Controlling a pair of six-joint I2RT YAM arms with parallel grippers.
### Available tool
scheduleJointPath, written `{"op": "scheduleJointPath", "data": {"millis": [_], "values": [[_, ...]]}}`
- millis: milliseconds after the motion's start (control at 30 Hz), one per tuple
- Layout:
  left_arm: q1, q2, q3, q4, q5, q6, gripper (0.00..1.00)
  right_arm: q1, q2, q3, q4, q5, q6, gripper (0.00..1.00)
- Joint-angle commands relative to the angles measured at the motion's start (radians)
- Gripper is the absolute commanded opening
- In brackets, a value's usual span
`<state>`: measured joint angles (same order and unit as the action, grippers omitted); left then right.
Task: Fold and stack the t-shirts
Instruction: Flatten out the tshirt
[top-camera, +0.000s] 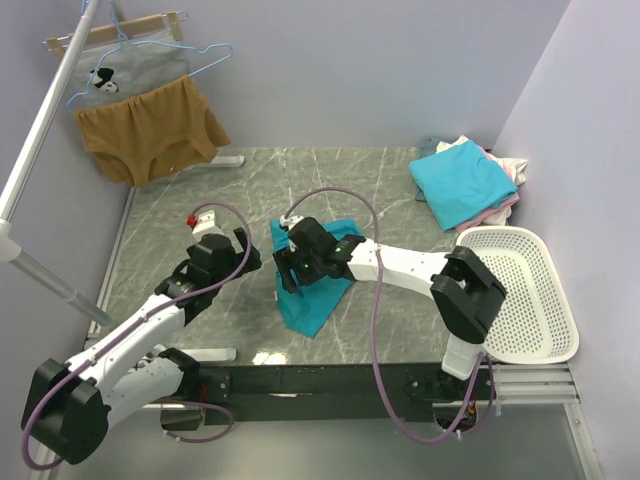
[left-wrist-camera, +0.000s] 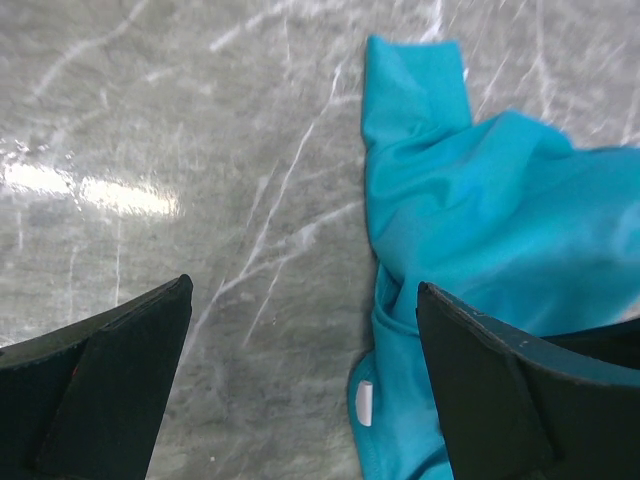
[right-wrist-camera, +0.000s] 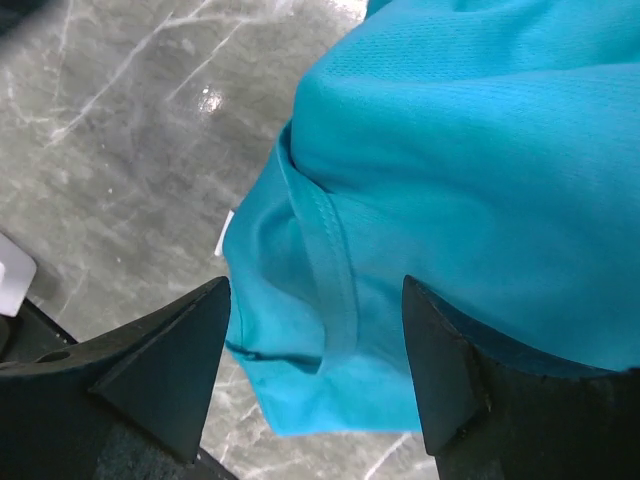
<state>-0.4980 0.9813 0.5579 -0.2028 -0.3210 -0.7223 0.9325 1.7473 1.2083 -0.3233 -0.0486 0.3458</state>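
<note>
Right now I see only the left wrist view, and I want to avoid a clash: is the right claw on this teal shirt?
Observer: Yes, the right claw is over the teal shirt, open, with cloth between its jaws.
Operator: Is there a stack yet?
Observer: A pile of shirts, turquoise on top, lies at the far right corner of the table.
Operator: Anything beside it?
Observer: A white basket sits just on its near side, at the right edge.

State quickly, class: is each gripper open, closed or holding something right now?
Left gripper: open, holding nothing.
Right gripper: open over the teal t-shirt, not clamped on it.
</note>
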Motion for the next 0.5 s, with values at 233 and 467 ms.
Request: {"op": "scheduleJointPath", "data": {"millis": [233,467], "values": [[0.052,-0.035,0.011,0.037,0.052,0.027,0.99,0.009,-0.003,0.022,-0.083,0.088,0.033,0.00],[0.058,0.026,0.013,0.082,0.124,0.038,1.00,0.011,-0.284,-0.304,-0.154,0.099,0.169,0.00]]}}
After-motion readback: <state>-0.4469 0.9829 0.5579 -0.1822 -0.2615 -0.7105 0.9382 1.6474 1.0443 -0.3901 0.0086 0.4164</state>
